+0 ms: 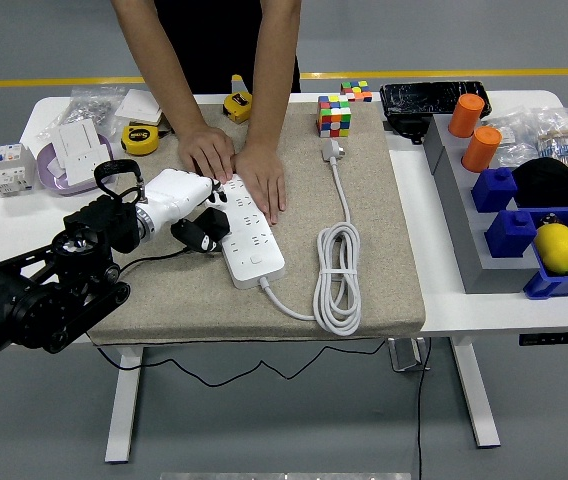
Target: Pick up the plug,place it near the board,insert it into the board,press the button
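Observation:
A white power strip [248, 234] lies on the burlap mat [364, 270], its white cord coiled to the right [336, 275]. My left hand [186, 200], white with black fingers, has opened and let go of the black plug [202, 229] at the strip's left edge, the plug touching or just over the strip's sockets. The plug's thin black cable trails left and down off the mat. A person's two hands [234, 165] press flat on the strip's far end. My right hand is out of view.
Tape measures [141, 138], a white box and breaker parts lie at the back left. A colour cube [334, 116] stands behind the cord's plug. Grey and blue bins with orange cylinders and a yellow lemon [557, 247] fill the right side.

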`<state>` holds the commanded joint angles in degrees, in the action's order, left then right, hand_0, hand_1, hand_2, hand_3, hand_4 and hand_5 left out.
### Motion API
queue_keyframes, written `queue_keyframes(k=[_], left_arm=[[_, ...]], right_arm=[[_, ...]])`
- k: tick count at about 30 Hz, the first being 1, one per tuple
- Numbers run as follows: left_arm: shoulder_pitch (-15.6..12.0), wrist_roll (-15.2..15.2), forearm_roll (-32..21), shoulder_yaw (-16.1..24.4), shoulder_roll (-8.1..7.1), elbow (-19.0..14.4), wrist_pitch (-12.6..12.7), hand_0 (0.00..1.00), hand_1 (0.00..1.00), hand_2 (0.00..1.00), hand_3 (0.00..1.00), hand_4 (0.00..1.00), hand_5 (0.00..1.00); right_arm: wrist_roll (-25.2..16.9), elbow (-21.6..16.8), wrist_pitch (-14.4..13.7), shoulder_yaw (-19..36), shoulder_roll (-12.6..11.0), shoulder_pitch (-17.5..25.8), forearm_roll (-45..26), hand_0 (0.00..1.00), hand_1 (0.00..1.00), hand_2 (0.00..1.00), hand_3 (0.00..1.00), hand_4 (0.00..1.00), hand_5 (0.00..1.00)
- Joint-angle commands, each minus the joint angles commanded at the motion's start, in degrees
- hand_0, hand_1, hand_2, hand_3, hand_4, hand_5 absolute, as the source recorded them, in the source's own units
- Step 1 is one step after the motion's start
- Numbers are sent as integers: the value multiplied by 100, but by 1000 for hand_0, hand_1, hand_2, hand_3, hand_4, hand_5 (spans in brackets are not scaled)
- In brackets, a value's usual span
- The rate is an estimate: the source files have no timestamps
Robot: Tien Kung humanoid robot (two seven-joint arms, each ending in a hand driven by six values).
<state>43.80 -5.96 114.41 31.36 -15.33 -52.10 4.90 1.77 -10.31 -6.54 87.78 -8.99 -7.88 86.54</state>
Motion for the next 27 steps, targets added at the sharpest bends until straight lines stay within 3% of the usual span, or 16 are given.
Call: queue_keyframes(k=[7,8,13,14,19,20,27], left_arm=[[-20,-49,-17,8,-35,-24,-13,715,776,705,718,998,355],[-20,-59,-13,6,-36,-23,-21,429,443,416,507,998,361],[-23,-90,7,-23,-24,2,-9,429,443,416,507,998,361],[-26,-97,14,-31,-19,7,10,313,250,302,386,998,373],[-20,-96,46,-50,2,43,107,313,250,302,386,998,373],[-17,-94,50,-52,3,47,124,250,156,221,301,955,382],[1,-92,99,-42,26,90,213,243,143,209,279,938,383]], right_arm=[[-8,0,-9,4,2,2,1,998,878,789,845,998,861],[-7,0,-11,9,2,3,5,998,885,789,845,998,836],[-13,0,-13,13,2,-1,7,998,885,789,845,998,836],[-16,0,-14,11,2,-3,4,998,885,786,844,998,827],[-19,0,-17,18,1,-9,9,998,885,786,844,998,827],[-18,0,-18,21,1,-10,10,998,885,786,843,998,824],[-23,0,-23,30,-5,-20,15,998,885,786,843,998,822]])
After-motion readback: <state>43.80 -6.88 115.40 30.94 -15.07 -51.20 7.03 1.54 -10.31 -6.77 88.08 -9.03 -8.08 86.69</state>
